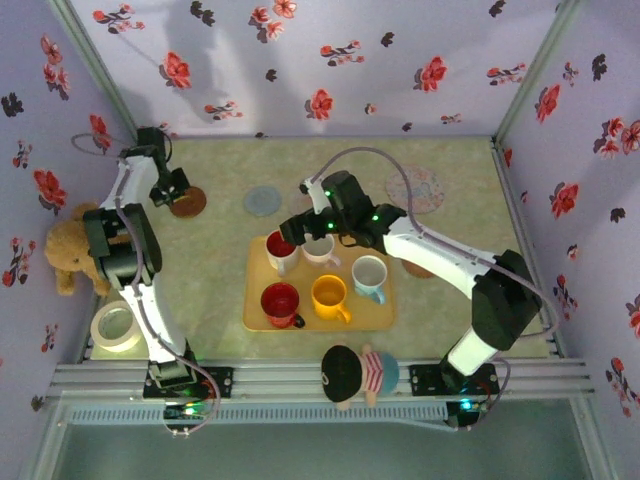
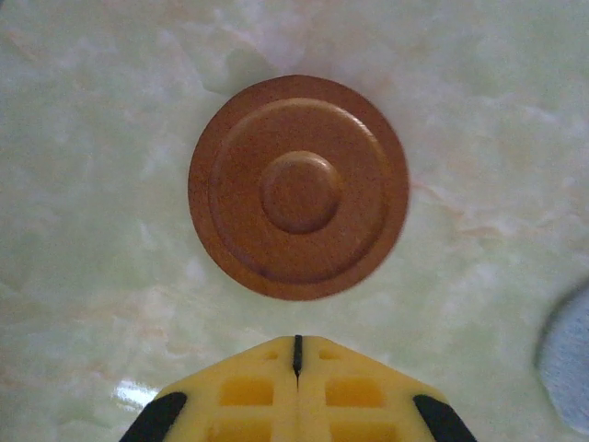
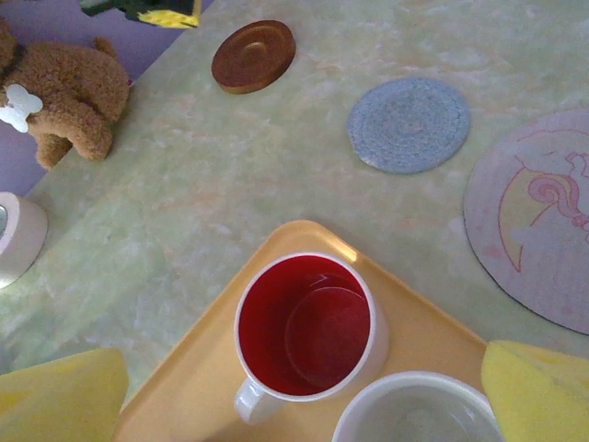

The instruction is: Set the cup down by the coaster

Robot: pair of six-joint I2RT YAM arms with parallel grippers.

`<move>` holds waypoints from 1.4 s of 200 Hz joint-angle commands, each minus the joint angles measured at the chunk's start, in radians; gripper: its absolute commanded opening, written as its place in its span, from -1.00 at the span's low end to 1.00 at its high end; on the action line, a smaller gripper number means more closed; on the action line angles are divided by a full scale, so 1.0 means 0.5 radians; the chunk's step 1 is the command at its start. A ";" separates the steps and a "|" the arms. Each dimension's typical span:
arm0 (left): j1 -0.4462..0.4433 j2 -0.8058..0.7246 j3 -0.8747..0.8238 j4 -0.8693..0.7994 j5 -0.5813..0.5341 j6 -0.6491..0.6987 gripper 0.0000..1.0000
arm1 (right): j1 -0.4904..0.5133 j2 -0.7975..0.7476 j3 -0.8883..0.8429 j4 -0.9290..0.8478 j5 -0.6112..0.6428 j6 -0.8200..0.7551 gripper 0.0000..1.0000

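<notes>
At the far left corner of the yellow tray [image 1: 372, 316], the white cup with a red inside [image 3: 308, 327] stands upright, and the right pincer [image 1: 303, 236] hovers over it, yellow fingers [image 3: 60, 401] wide apart on either side. On the far left of the counter [image 1: 215, 260], the left pincer [image 2: 296, 354] is pressed together just beside the brown coaster [image 2: 299, 189], a grey coaster [image 3: 409, 124] lying further right

Five cups [image 1: 330, 295] stand on the tray [image 1: 380, 315] in the middle of the desk [image 1: 210, 270]; coasters [image 1: 263, 200] lie behind it, with a stuffed bear [image 1: 68, 255] and tape roll [image 1: 115, 327] at the left.
</notes>
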 commanded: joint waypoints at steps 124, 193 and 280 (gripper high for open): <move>0.062 0.551 0.379 0.015 0.179 -0.021 -1.00 | 0.005 0.090 0.144 -0.086 0.033 -0.001 0.99; 0.014 0.515 0.191 0.033 0.390 0.011 -1.00 | 0.010 0.050 0.105 -0.090 0.066 0.006 0.99; -0.108 0.338 -0.070 0.030 0.554 0.132 -1.00 | 0.013 -0.064 0.001 -0.085 0.140 -0.001 0.99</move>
